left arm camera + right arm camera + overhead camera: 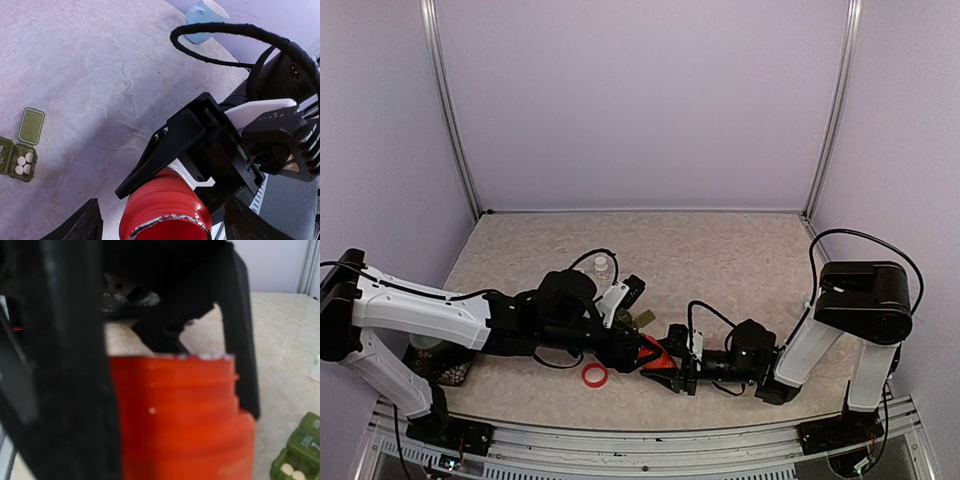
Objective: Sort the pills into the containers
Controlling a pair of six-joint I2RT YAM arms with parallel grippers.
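Note:
A red pill bottle is held sideways low over the table, with my right gripper shut on its body. Its foil-rimmed open mouth lies between the spread fingers of my left gripper, which is open and does not touch it. The dark green containers lie on the table to the left with one lid up. Several white pills sit in that compartment. The containers also show at the bottom right of the right wrist view.
A pale blue mug stands far off on the table. A small white bottle stands behind the left arm. A red ring lies in front of the grippers. A dark object sits by the left arm's base.

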